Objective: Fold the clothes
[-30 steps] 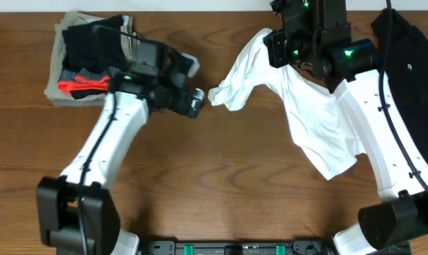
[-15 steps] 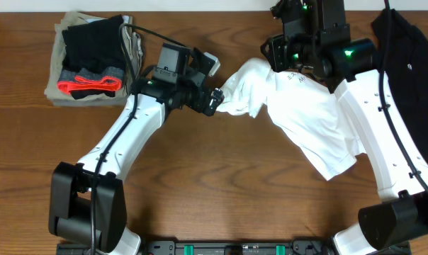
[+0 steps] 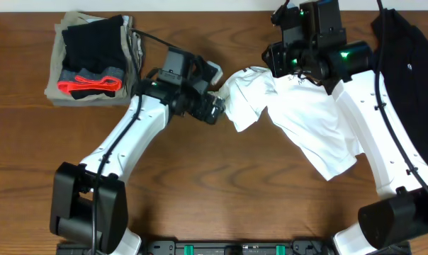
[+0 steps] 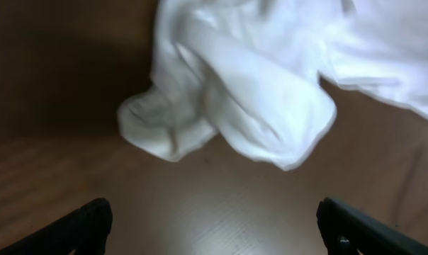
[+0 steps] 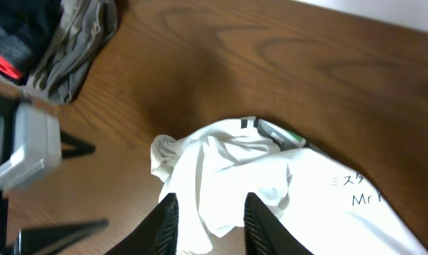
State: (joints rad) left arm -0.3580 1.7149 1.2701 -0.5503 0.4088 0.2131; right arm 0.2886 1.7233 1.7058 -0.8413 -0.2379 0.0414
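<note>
The white T-shirt [image 3: 313, 124] has sunk flatter onto the table [image 3: 221, 205], mid-right. The left gripper [image 3: 213, 110], wide open, has come up to its bunched sleeve [image 4: 228, 106] without taking it. Farther back, the right gripper [image 5: 208, 212] hangs above the cloth near the collar, having let it go. Spreading looks unfinished.

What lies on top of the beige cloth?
On the beige cloth lie a black garment and a grey piece with an orange-red band; its middle is covered.
</note>
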